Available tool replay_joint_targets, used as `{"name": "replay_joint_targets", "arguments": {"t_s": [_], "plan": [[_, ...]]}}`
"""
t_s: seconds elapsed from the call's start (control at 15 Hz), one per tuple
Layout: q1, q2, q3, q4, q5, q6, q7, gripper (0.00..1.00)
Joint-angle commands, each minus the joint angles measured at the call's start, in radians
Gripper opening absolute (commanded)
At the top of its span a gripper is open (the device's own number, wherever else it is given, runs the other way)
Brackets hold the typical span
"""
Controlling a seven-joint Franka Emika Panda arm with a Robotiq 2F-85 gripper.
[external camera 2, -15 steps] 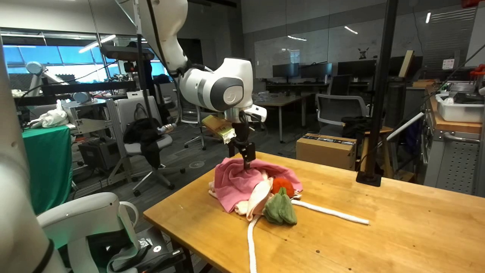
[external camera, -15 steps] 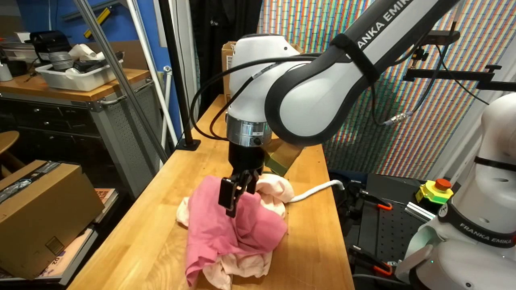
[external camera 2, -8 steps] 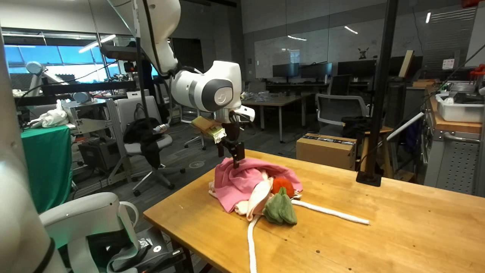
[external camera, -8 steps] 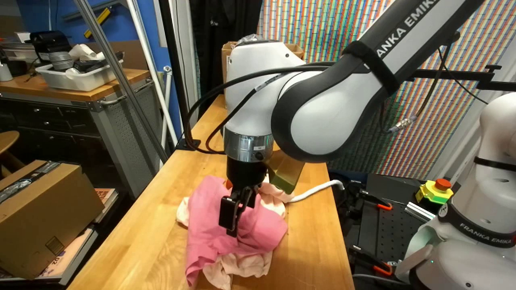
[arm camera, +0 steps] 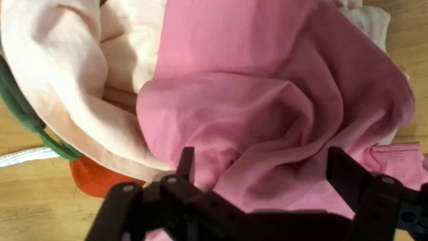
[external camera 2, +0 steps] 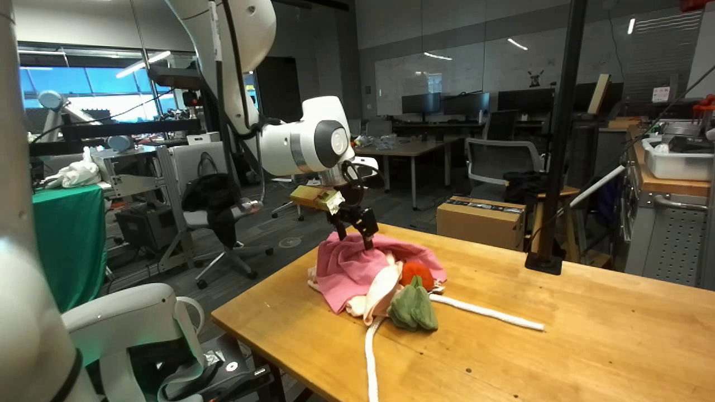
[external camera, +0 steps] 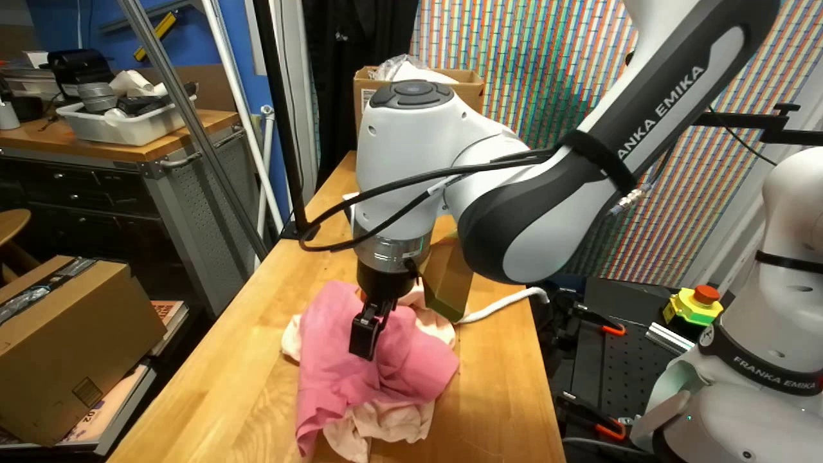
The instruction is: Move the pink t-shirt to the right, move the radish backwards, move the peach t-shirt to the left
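Note:
The pink t-shirt [external camera: 341,366] lies crumpled on top of the peach t-shirt [external camera: 389,421], whose pale folds poke out around it in all views. Beside them in an exterior view sits the radish [external camera 2: 417,274], red with green leaves [external camera 2: 412,308]; the wrist view shows part of the radish [arm camera: 97,179] at lower left, tucked by a peach fold. My gripper [external camera 2: 355,242] points down over the pink t-shirt. In the wrist view the gripper [arm camera: 260,150] has its fingers wide apart, pink folds below and between them. Whether the fingertips touch the cloth, I cannot tell.
A white cord [external camera 2: 486,311] runs out from under the heap on two sides. A black pole [external camera 2: 543,262] stands at the table's edge. An open cardboard box [external camera: 472,80] is at the far end of the table [external camera: 238,386] in an exterior view.
The gripper has shifted over the pink t-shirt and turned, so its fingers now line up one behind the other in an exterior view. The t-shirts and radish lie as before.

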Motion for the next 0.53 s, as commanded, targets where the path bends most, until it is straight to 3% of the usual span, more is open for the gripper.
{"name": "replay_joint_targets", "arguments": {"t_s": [0.0, 0.27, 0.33, 0.47], "plan": [[0.025, 0.034, -0.044, 0.025, -0.094, 0.064, 0.075, 1.00], [0.037, 0.047, -0.072, 0.023, -0.118, 0.126, 0.090, 1.00], [0.037, 0.045, -0.073, 0.020, -0.113, 0.132, 0.081, 0.75], [0.044, 0.042, -0.081, 0.018, -0.117, 0.143, 0.085, 0.68]]}}
